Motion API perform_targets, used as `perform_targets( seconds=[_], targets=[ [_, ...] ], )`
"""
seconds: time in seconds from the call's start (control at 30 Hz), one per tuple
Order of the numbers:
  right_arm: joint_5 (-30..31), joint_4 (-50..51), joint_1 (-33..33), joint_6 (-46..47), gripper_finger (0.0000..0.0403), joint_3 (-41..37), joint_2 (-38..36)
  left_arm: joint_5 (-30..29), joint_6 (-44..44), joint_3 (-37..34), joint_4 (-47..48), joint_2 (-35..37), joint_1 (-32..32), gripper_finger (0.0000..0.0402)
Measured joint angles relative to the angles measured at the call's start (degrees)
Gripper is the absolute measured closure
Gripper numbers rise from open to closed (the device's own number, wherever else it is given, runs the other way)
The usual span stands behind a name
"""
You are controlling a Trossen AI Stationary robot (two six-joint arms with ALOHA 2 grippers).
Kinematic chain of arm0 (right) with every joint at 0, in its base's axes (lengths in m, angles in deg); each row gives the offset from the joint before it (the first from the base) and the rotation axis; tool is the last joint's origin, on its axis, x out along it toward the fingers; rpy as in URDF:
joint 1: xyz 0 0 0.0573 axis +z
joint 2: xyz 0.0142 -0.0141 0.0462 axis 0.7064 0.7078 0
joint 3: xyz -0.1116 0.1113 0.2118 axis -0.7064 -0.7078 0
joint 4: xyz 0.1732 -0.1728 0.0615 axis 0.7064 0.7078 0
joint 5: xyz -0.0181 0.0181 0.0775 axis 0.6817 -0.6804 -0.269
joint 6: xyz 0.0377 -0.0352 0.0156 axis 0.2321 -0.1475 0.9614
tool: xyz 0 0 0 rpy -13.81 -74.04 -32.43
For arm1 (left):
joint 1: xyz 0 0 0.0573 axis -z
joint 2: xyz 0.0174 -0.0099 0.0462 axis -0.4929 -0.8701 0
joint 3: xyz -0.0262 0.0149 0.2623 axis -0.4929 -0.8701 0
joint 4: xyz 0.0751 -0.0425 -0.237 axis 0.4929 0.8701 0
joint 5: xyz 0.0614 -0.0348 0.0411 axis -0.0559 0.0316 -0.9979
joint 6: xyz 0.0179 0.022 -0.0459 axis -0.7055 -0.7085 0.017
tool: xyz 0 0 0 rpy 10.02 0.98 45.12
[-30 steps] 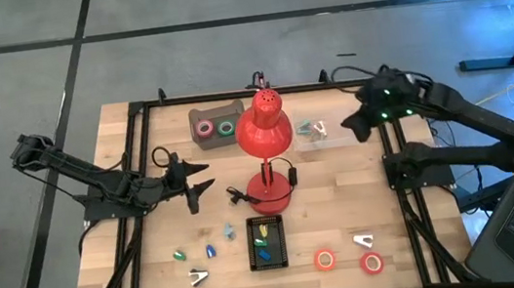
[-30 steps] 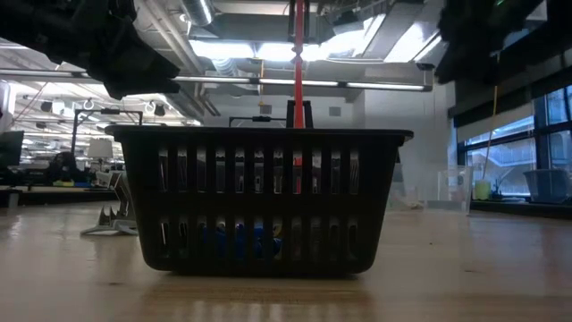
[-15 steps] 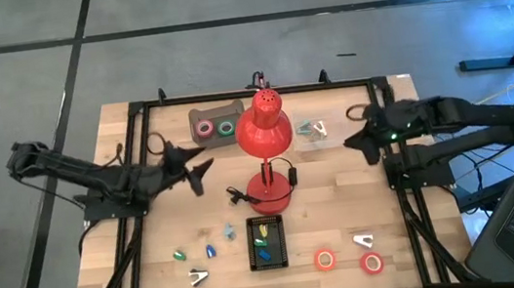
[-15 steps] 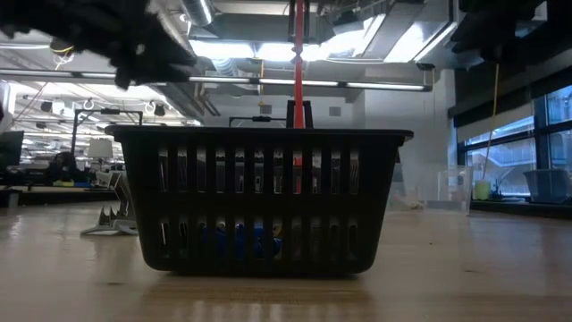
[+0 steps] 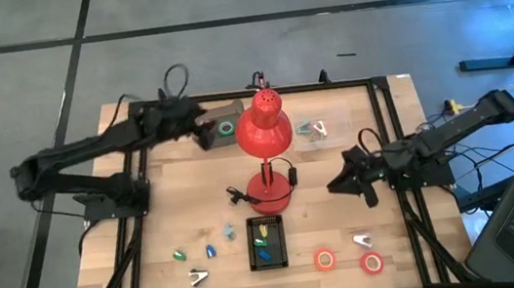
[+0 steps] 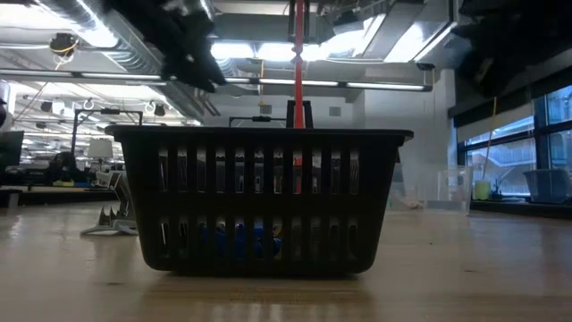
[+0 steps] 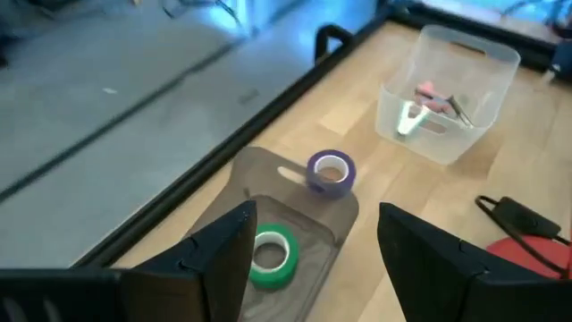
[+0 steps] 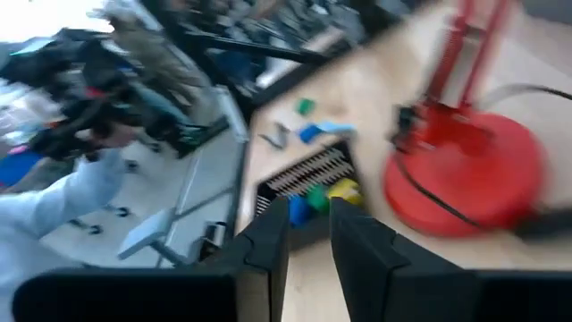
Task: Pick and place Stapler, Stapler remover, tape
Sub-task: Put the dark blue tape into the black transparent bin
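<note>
Two tape rolls (image 5: 214, 128) already sit in the grey tray (image 5: 197, 117) at the worktop's (image 5: 343, 202) far edge — two more, tape rolls (image 5: 348, 261), lie loose near the front. The left tool (image 5: 190, 120) hovers over the tray, released and empty. The right tool (image 5: 345, 180) hangs beside the red lamp (image 5: 266, 153), narrowly parted, grasping nothing — much sorting remains.

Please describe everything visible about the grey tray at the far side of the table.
The grey tray looks like smoky, see-through plastic, shallow, with rounded corners and a slot handle in one end wall. It lies flat on the wooden table near the far edge, beside the red lamp. Inside lie a green tape roll and a pink-red one, with a purple one at the handle end. The left pincer hovers open above it, not touching.
</note>
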Motion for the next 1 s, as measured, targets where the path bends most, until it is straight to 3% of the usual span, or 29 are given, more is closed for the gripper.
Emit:
perform_targets(
  seconds=[0.27, 0.57, 1.0],
  targets=[
    [0.17, -16.49, 4.14, -9.57, 0.0319, -4.34, 5.1, 17.63, -8.68, 15.78, 7.17, -22.13, -10.3, 0.0178],
    [0.15, -20.95, 4.14, -14.84, 0.0319, -4.37, 8.12, 21.24, -16.15, 32.48, 13.14, -40.67, -15.29, 0.0178],
    [1.49, -21.4, 4.1, -16.61, 0.0319, -4.37, 8.23, 21.48, -23.78, 46.63, 22.38, -55.85, -15.87, 0.0178]
  ],
)
